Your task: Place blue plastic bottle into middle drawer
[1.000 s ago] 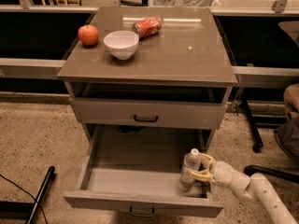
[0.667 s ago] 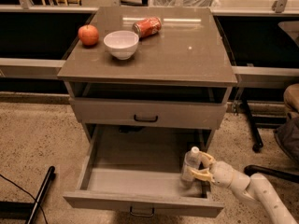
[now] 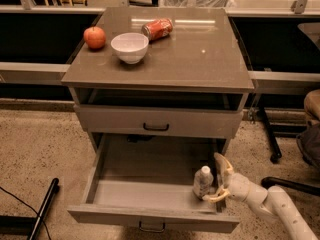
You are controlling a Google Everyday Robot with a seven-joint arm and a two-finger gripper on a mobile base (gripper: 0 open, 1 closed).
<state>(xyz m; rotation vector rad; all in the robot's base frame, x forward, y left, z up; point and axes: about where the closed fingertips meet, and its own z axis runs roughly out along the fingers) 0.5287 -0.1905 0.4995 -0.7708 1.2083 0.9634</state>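
The blue plastic bottle (image 3: 202, 183) stands upright on the floor of the middle drawer (image 3: 145, 216), in its front right corner. The drawer is pulled wide open. My gripper (image 3: 211, 178) reaches in from the lower right over the drawer's right side. Its fingers are spread open, one pale finger (image 3: 223, 167) raised behind the bottle and the other low in front of it. The bottle stands at the mouth of the open fingers, not squeezed.
The drawer above (image 3: 157, 122) is shut. On the cabinet top are a red apple (image 3: 94, 37), a white bowl (image 3: 129, 46) and a red soda can (image 3: 157, 28) on its side. A chair base (image 3: 277, 154) stands at the right, a black bar (image 3: 42, 211) lies on the floor at the left.
The fingers, closed on the bottle before, have spread apart. The bottle stays in the same spot in the drawer's front right corner.
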